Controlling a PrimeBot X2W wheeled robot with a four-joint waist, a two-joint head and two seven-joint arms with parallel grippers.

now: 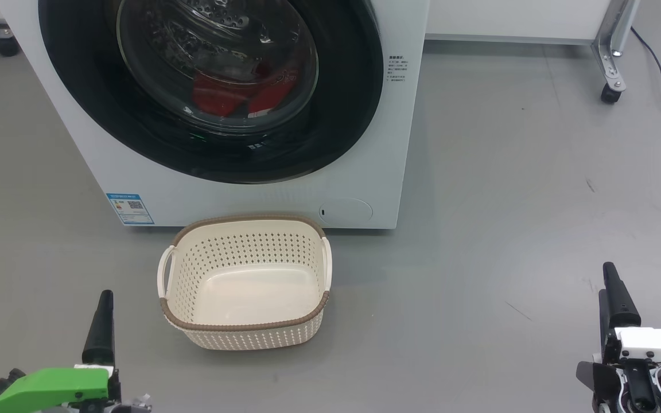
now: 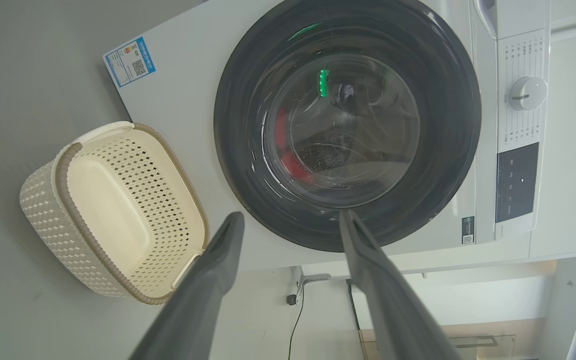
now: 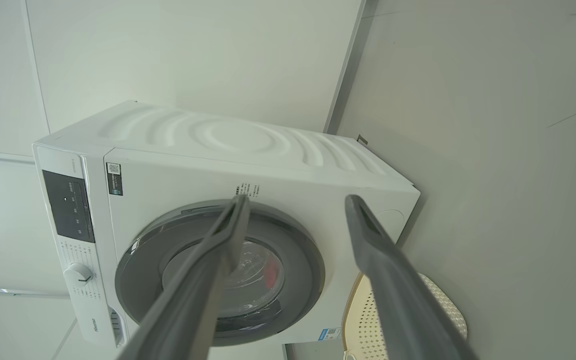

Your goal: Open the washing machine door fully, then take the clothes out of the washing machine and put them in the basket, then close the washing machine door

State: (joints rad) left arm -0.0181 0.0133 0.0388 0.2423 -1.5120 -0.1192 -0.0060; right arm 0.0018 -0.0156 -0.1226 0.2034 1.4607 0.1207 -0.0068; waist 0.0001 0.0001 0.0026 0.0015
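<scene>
Opening step not yet begun: washing machine [image 1: 250,195] at upper left of the head frame, washing machine door [image 1: 342,97] shut, clothes [image 1: 221,97] behind glass. Basket [image 1: 244,327] at lower centre, empty. Left gripper [image 2: 290,220] and right gripper [image 3: 295,202] spread wide, holding nothing. Next: reach for the door's edge.

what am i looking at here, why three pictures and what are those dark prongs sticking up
It is a two-armed robot on wheels. One picture comes from a camera on its head, looking down; the other two come from cameras on its wrists, so they look tilted. The dark prongs are its own fingers: the left gripper and the right gripper, both open and holding nothing. In front stands a white washing machine with its round black door shut. Red clothes show through the glass. On the grey floor before it sits a cream basket, with nothing in it.
</scene>
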